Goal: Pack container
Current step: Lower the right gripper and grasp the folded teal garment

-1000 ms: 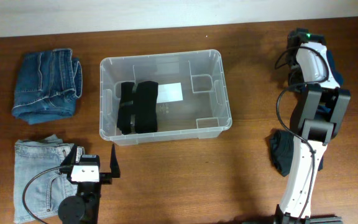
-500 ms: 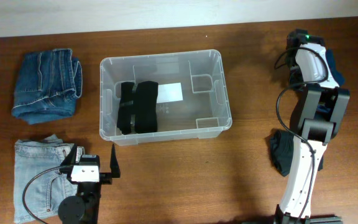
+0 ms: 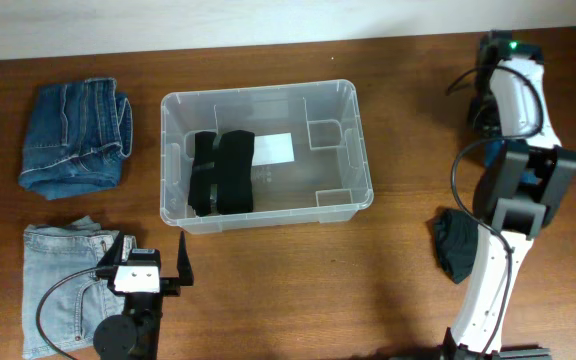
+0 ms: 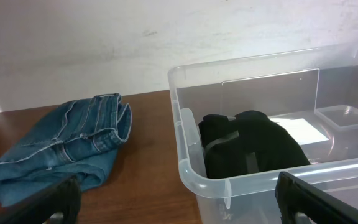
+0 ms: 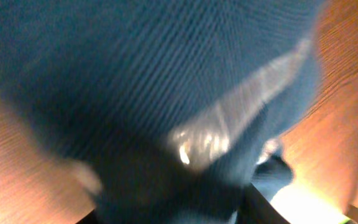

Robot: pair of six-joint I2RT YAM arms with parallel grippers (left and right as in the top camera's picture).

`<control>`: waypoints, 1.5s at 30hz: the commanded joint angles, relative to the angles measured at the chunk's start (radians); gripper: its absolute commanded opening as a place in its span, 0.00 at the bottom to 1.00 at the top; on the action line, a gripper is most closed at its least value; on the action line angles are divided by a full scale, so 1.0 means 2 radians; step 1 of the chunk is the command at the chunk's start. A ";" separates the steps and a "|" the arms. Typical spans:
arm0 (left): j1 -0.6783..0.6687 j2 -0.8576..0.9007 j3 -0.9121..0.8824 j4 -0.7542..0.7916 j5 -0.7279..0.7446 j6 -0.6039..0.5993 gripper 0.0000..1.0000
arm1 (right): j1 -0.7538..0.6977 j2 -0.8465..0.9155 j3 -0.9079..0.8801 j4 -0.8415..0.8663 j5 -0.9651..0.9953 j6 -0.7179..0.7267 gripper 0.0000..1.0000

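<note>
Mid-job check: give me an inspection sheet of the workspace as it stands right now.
Surface: brown wooden table; no spills seen.
Job's things: clear container upright at centre; black garment folded in its left end; white label on its bottom.
Clutter: dark blue jeans at back left; light jeans at front left, partly under the left arm; dark teal cloth beside the right arm.
Grippers: left gripper jaws open, empty; right gripper pressed into blue ribbed fabric, jaws not visible.
Cables: left cable loops over the light jeans; right cable runs along the arm.
Surroundings: pale wall behind the table.
</note>
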 commanded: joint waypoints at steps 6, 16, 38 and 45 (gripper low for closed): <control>0.001 -0.003 -0.002 -0.001 0.006 0.005 0.99 | 0.007 -0.187 0.027 -0.059 -0.126 0.010 0.39; 0.001 -0.003 -0.002 -0.001 0.006 0.005 0.99 | 0.016 -0.248 0.019 -0.070 -0.128 -0.004 0.61; 0.001 -0.003 -0.002 -0.001 0.006 0.005 0.99 | 0.043 0.032 -0.004 0.032 0.002 -0.023 0.89; 0.001 -0.003 -0.002 -0.001 0.006 0.005 0.99 | 0.049 0.056 -0.004 0.050 0.040 -0.022 0.93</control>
